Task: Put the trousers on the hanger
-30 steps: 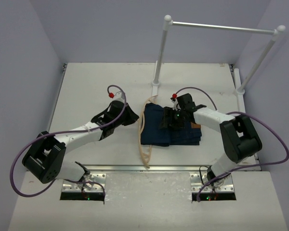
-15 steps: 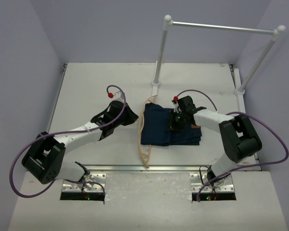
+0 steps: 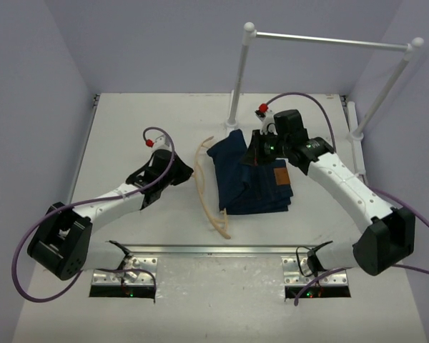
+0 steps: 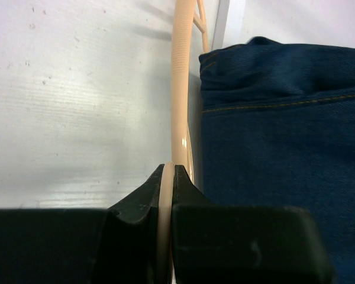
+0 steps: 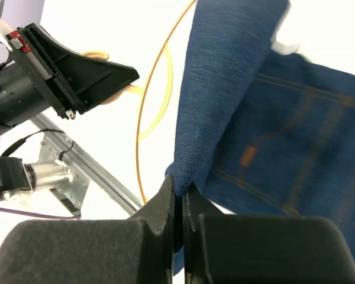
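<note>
The trousers (image 3: 257,187) lie folded on the bench (image 3: 129,121), just right of the hanger (image 4: 180,89). The right claw (image 5: 178,184) is pinched closed on a raised fold of their cloth. The left claw (image 4: 167,170) is clamped tight on the hanger's hook.

Top external looks steeply down from high on the near side, wide view. Wrist cameras look forward at close range. All three share trousers (image 3: 252,182) and hanger (image 4: 180,89).
</note>
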Controlling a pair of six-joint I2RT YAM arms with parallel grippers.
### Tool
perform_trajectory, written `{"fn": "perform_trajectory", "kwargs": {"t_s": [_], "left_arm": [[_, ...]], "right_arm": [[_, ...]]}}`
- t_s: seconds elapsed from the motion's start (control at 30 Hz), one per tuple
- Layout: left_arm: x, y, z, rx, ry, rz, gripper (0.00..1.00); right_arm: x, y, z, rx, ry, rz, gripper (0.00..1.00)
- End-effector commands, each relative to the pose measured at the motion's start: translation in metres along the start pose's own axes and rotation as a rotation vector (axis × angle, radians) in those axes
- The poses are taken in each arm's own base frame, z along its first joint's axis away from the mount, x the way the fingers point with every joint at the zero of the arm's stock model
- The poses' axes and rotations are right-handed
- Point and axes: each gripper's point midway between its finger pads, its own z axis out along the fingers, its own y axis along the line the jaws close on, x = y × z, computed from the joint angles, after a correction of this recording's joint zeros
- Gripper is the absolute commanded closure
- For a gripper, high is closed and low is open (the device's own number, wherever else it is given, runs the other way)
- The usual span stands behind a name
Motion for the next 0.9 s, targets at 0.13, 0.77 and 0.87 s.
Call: {"fn": "perform_trajectory", "kwargs": {"t_s": [0.13, 0.77, 0.87], "left_arm": [[-0.006, 0.032, 0.004, -0.116, 0.020, 0.130, 1.00], [0.014, 0.024, -0.008, -0.038, 0.142, 0.193, 1.00], [0.014, 0.020, -0.011, -0.014, 0.144, 0.209, 1.00]], "right_arm": [[-0.006, -0.061, -0.038, 0.298, -0.042, -0.022, 1.00], [0.075, -0.243, -0.013, 0.849, 0.239, 0.125, 0.99], [0.087, -0.249, -0.005, 0.855, 0.269, 0.141, 0.81]]}}
